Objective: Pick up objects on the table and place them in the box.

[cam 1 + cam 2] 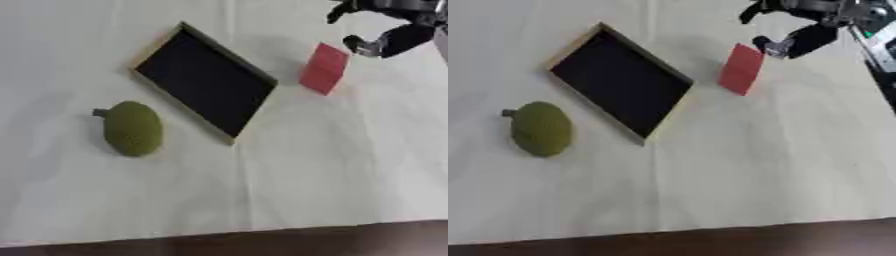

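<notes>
box [206,80]: black inside, tan rim | block [325,68]: red | round fruit [133,128]: olive green | tablecloth [306,165]: white

Your right hand [798,30] hangs just beyond the red block [325,68], fingers spread, nothing between them. The box [206,79] sits left of the block with a bare strip of cloth [289,175] between. The green fruit [133,128] lies near the box's left edge; near side is open.

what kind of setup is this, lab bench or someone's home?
Probably a lab or test bench, not a home: a table under a plain white cloth, staged props only, a shallow dark-lined box, a red block, a green fruit-like object, and the robot's right hand above.
</notes>
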